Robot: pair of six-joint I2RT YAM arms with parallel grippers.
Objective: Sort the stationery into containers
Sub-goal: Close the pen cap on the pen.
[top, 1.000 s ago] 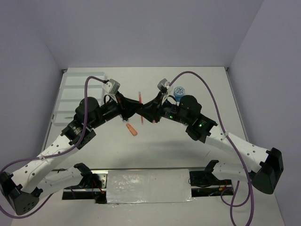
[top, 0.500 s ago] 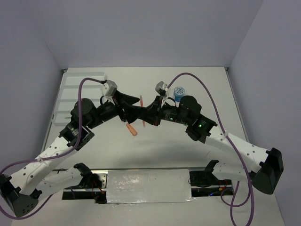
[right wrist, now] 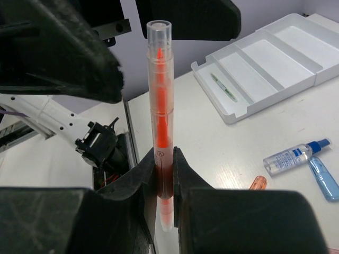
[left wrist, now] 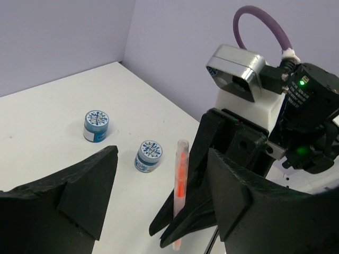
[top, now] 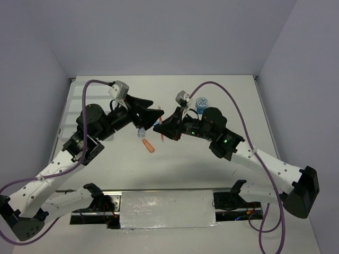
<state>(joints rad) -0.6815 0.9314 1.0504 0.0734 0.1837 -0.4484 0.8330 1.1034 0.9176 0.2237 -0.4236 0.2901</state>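
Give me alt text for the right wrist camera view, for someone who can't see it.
The right fingers pinch a clear orange marker upright at centre frame. Behind it sits a white four-compartment tray with a thin green pen in one slot, and a small blue-capped bottle lies nearer.

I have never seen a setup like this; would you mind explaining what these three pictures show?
Two robot arms are bolted to a white table. One picture looks down from above; the other two come from cameras on each wrist. The right gripper clamps an orange pen; the left gripper is open close by. On the table lie two small jars, a small bottle, an orange piece, and a white tray with a green pen in one compartment.
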